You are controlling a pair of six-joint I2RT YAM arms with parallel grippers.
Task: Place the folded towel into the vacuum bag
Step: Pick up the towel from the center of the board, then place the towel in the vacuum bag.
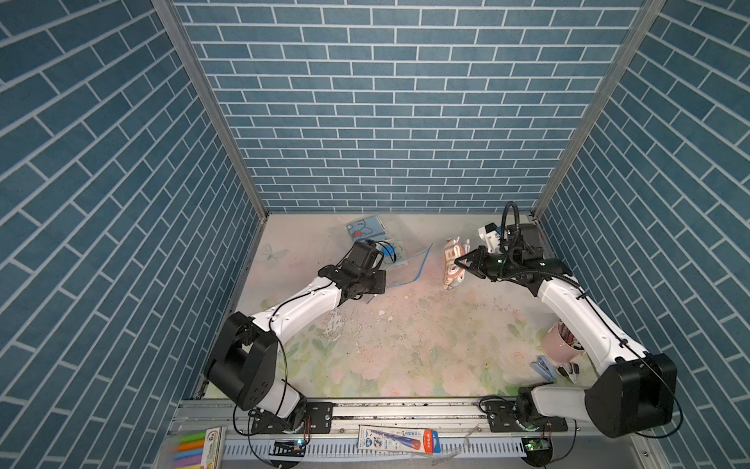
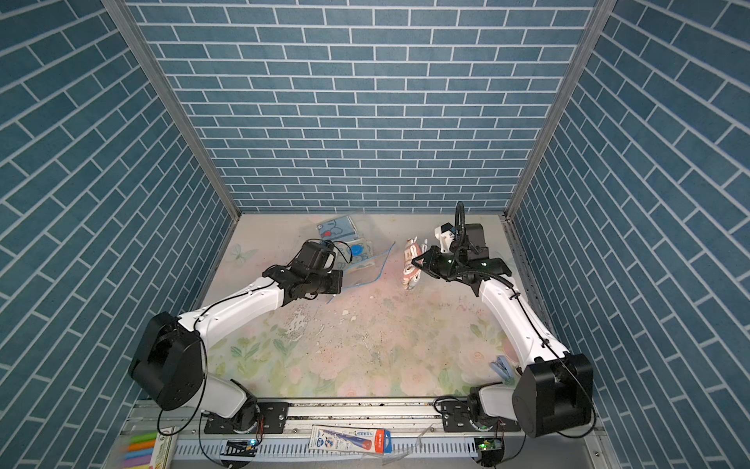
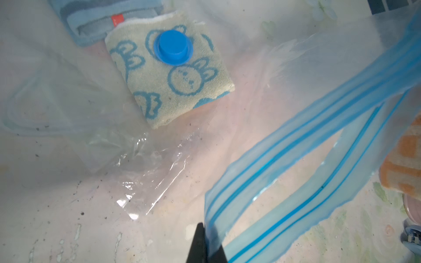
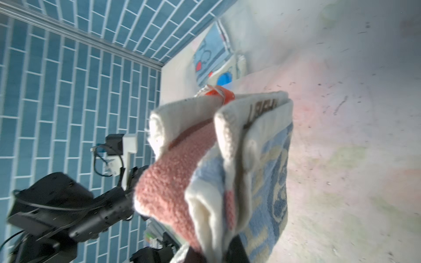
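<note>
The vacuum bag [image 1: 406,266] lies clear and hazy at the back of the table, its round blue valve cap [image 3: 173,47] on top. My left gripper [image 3: 206,246] is shut on the blue zip strip [image 3: 296,145] and holds that edge up, so the mouth gapes. A pink, white and blue folded towel [image 1: 452,264] hangs above the table just right of the raised strip, with my right gripper [image 4: 214,252] shut on its lower fold. Inside the bag lie a cream towel with blue figures [image 3: 173,77] and a blue towel [image 1: 365,231].
A pink cup of pens [image 1: 562,343] and a blue clip [image 1: 542,367] stand near the right arm's base. A pencil pack [image 1: 399,440] and markers [image 1: 190,446] lie on the front rail. Blue brick walls close in three sides.
</note>
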